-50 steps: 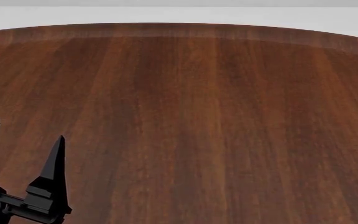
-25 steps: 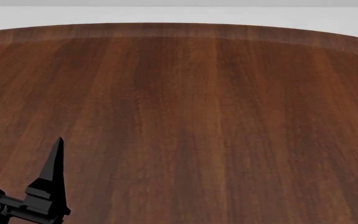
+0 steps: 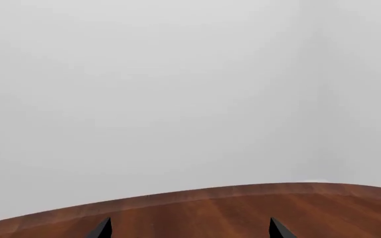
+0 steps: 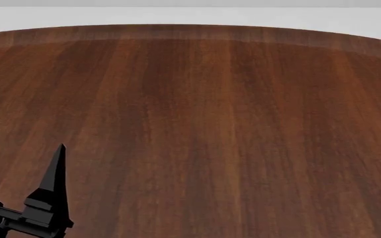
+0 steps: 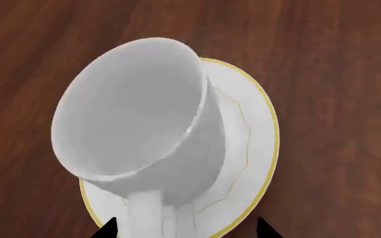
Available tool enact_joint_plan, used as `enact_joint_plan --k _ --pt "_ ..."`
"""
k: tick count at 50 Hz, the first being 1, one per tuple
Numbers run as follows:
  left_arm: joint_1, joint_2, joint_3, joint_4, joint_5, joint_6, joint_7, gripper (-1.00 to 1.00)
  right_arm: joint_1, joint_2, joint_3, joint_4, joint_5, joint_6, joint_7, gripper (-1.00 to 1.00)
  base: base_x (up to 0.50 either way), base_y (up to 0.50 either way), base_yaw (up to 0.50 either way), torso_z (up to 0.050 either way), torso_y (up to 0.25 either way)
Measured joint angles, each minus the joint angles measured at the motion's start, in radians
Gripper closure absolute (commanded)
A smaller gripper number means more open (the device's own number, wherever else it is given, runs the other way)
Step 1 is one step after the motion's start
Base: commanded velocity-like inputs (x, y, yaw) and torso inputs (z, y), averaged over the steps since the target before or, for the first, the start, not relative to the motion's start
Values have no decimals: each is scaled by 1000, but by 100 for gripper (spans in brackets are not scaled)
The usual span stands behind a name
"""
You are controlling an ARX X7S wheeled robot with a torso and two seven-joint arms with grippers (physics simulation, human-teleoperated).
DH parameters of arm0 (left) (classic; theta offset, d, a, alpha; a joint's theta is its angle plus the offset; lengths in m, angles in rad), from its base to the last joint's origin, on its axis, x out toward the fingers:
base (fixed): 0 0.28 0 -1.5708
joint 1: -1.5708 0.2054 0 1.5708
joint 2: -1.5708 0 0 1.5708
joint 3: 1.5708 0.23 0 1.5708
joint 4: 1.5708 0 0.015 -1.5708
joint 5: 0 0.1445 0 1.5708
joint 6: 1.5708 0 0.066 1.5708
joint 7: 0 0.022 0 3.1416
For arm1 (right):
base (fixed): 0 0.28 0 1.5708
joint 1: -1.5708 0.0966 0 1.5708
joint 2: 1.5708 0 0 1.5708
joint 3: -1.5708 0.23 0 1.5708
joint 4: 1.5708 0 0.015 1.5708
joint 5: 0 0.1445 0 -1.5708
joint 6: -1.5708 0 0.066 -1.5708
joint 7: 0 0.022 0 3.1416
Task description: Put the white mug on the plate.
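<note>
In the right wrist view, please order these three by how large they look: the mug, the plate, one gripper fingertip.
1. The mug fills the most picture area, but it is nearer the camera, so this is appearance only.
2. The plate comes next; the mug hides much of it.
3. A fingertip is smallest, cut off by the edge.

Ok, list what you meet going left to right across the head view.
Left gripper, its two black fingers apart, at the lower left, then the bare wooden table across the rest. Mug and plate don't show here.
</note>
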Motion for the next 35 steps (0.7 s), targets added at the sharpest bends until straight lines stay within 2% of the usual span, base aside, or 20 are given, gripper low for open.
enact_joint_plan --k 19,35 --pt "1 -10 -1 35 -16 -15 -12 -100 7 95 32 -153 -68 -9 104 -100 0 0 0 0 0" --pt "8 -17 -9 52 -35 -13 -13 -100 87 166 79 -341 -96 85 229 -100 0 0 0 0 0"
